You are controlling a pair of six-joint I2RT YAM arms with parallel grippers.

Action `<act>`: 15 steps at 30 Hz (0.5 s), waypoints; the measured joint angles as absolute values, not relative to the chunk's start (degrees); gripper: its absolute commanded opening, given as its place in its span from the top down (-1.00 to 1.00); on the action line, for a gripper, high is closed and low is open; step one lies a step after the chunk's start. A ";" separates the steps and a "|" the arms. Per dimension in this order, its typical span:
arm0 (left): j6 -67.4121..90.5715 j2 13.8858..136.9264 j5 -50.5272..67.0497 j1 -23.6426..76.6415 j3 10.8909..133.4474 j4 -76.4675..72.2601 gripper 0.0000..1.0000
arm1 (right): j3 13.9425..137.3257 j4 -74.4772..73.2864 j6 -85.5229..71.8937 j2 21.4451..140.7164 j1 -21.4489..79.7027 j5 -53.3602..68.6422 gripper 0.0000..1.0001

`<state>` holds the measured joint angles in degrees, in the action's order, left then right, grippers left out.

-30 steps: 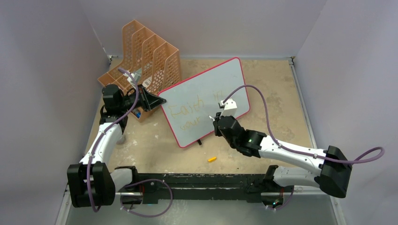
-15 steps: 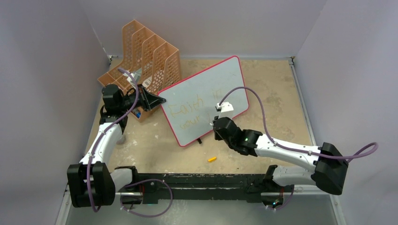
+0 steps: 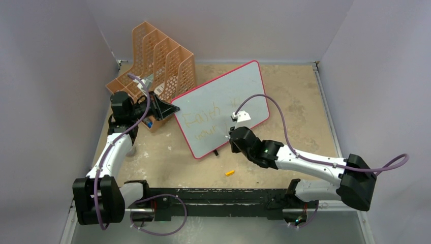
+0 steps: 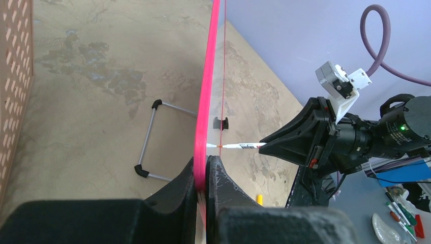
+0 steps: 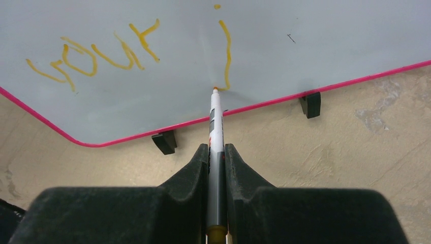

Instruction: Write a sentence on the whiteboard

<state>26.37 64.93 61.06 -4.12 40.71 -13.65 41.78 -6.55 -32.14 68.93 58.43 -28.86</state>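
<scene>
The whiteboard [image 3: 239, 96], pale with a red-pink frame, stands tilted at mid-table. My left gripper [image 3: 170, 109] is shut on its left edge; the left wrist view shows both fingers clamped on the pink frame [image 4: 206, 101]. My right gripper [image 5: 217, 147] is shut on a white and grey marker [image 5: 216, 122]. The marker's orange tip touches the board at the foot of a long "j" stroke [image 5: 226, 51]. The sentence [image 3: 203, 114] is faint yellow-orange writing in two lines, and "your" [image 5: 96, 53] reads plainly in the right wrist view.
An orange perforated file rack [image 3: 157, 66] stands behind the left gripper. A small orange cap [image 3: 229, 173] lies on the table in front of the board. Two black feet [image 5: 165, 142] sit under the board's lower edge. A wire stand [image 4: 147, 147] lies behind the board.
My right gripper has moved a little left and down the board with the marker. The left gripper and the board have not moved.
</scene>
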 measured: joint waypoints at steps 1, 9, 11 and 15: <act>26.37 64.93 61.06 -4.12 40.71 -13.65 1.00 | 41.95 -6.33 -32.03 68.93 58.43 -28.71 1.00; 26.37 64.93 61.06 -4.12 40.71 -13.65 1.00 | 42.52 -4.86 -31.86 68.07 58.43 -28.67 1.00; 26.35 64.93 61.08 -4.12 40.71 -13.65 1.00 | 42.52 -4.23 -31.86 67.09 58.43 -28.69 1.00; 26.35 64.93 61.08 -4.12 40.71 -13.63 1.00 | 42.52 -4.01 -31.81 64.14 58.43 -29.06 1.00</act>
<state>26.35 64.93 61.08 -4.12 40.71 -13.63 42.52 -4.01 -31.81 64.14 58.43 -29.06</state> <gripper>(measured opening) 0.032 0.146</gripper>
